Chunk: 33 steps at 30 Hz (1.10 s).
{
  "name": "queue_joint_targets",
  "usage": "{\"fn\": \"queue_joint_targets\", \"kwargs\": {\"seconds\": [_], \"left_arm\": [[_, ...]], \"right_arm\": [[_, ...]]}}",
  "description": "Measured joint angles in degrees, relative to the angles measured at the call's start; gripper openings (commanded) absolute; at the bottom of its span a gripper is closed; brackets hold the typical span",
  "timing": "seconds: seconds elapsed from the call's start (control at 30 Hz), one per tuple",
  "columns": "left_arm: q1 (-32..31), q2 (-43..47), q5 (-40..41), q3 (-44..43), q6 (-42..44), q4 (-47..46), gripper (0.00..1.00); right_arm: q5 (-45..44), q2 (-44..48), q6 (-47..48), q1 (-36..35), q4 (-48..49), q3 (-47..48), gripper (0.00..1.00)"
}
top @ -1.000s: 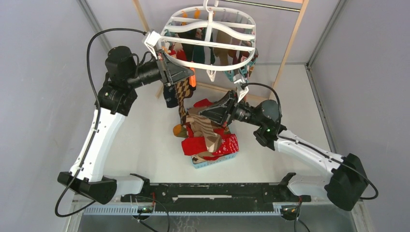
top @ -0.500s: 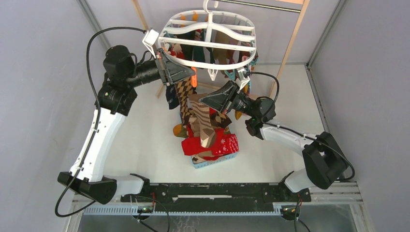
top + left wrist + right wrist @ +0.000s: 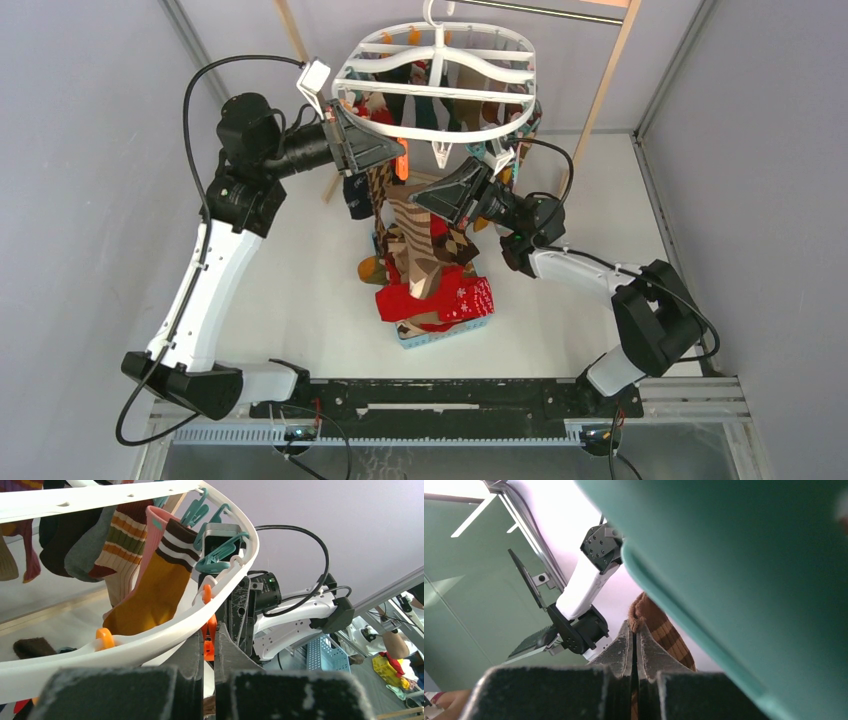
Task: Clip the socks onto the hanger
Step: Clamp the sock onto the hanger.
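Note:
The white oval hanger (image 3: 435, 88) hangs at the top centre, with several socks clipped under it. My left gripper (image 3: 396, 152) is at its near-left rim, shut on an orange clothespin (image 3: 209, 630) under the ring (image 3: 150, 635). A mustard sock (image 3: 150, 592) and striped socks hang just behind it. My right gripper (image 3: 418, 203) is shut on the cuff of a brown-and-tan striped sock (image 3: 418, 250). It holds the sock up so that it dangles right beside the left gripper. The cuff (image 3: 659, 625) sticks out past the shut fingertips (image 3: 621, 645).
A small light-blue basket (image 3: 440, 335) on the table holds red, snowflake and tan socks (image 3: 430, 298). An argyle sock (image 3: 378, 190) and a dark sock hang under the left gripper. The pale wooden rack posts (image 3: 600, 95) stand behind. A blurred teal surface (image 3: 749, 580) covers the upper right of the right wrist view.
My right gripper has lifted the striped sock a little further up towards the hanger's rim. The left gripper has stayed at the orange clothespin.

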<state>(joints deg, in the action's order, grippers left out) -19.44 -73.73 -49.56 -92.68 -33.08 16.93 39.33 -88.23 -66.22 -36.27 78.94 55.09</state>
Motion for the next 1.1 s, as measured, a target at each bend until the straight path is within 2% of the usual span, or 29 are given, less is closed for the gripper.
{"fn": "queue_joint_targets", "kwargs": {"seconds": [1.1], "left_arm": [[0.2,-0.1,-0.7,1.1,-1.7,-2.8,0.00]], "right_arm": [[-4.9,-2.0,-0.4,0.0,2.0,0.0,0.00]]}}
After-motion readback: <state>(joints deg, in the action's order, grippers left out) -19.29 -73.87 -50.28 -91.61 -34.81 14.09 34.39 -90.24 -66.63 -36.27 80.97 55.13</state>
